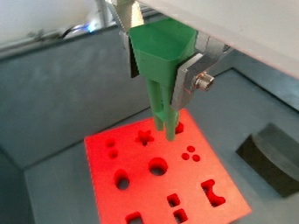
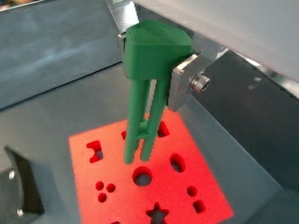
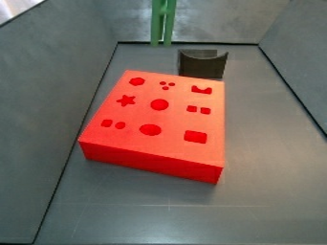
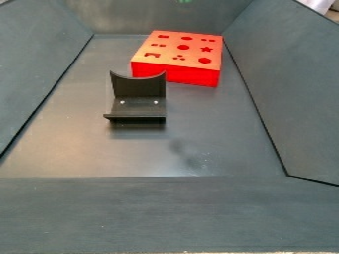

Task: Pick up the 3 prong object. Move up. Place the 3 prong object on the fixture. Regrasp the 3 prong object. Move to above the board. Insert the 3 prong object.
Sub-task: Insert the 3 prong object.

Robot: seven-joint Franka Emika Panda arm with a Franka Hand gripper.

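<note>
- The board (image 3: 156, 120) is the biggest thing we see: a red-orange slab lying flat on the grey floor, its top cut with a star, circles, ovals and squares. In a side view it fills the middle of the bin; in another it sits far back, at about 12 o'clock. It lies flat so that its cut-outs face up to receive a piece from above.
- The fixture (image 4: 137, 98), a dark notched bracket on its base plate, stands on the floor apart from the board. In a side view it is just past the board's far edge, at about 1 o'clock. It holds nothing now, so we judge the regrasp step is done.
- The gripper (image 1: 163, 66) hangs high above the board. Its silver fingers (image 2: 184, 77) are closed onto the wide head of the 3 prong object (image 2: 145, 87), with no gap showing.
- The 3 prong object is held upright, head up between the fingers and thin prongs pointing straight down, clear of the board. We judge this hold suits a straight downward insertion.
- In a side view only its green prongs show, at 12 o'clock on the top edge.
- We take it the move above the board is under way or finished; which cut-out lies beneath the prongs we cannot tell.
</note>
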